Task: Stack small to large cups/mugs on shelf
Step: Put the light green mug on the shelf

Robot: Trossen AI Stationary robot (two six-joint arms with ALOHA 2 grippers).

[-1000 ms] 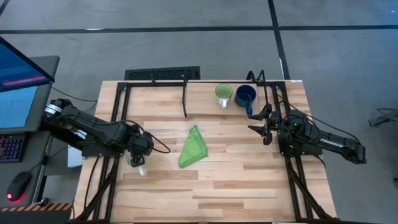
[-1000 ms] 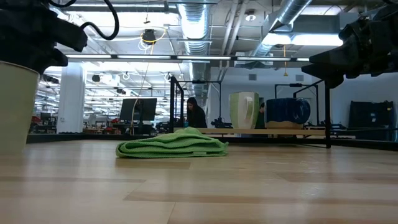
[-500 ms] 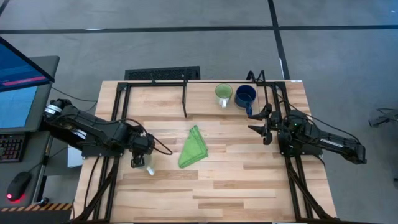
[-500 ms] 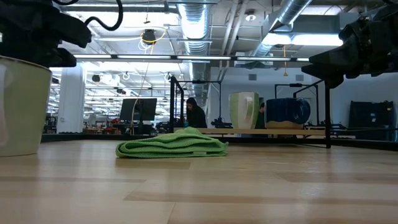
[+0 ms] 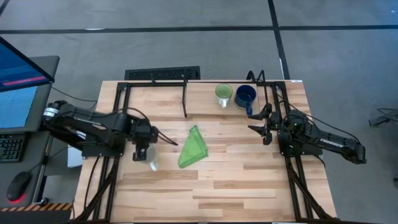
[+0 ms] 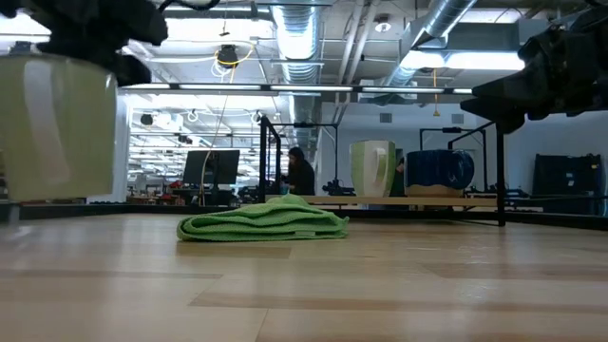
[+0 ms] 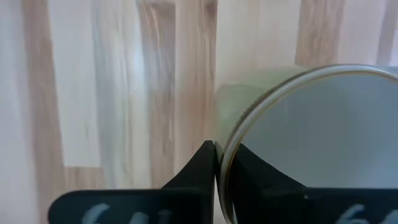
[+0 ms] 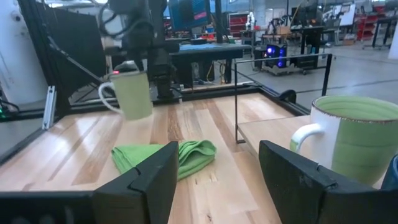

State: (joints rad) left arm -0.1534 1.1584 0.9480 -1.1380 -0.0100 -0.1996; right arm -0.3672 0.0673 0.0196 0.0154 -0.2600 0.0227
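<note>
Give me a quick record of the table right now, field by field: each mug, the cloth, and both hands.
white mug: lifted off the table, rim pinched by the left hand
green mug: on the shelf, upright
blue mug: on the shelf, right beside the green mug
cloth: folded, mid-table
right hand: open, waiting in the air near the blue mug
stack: not started

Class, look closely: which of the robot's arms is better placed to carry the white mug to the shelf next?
Probably the left. Its gripper already pinches the white ceramic mug's rim, lifted off the table; the right gripper waits open beside the shelf.
</note>
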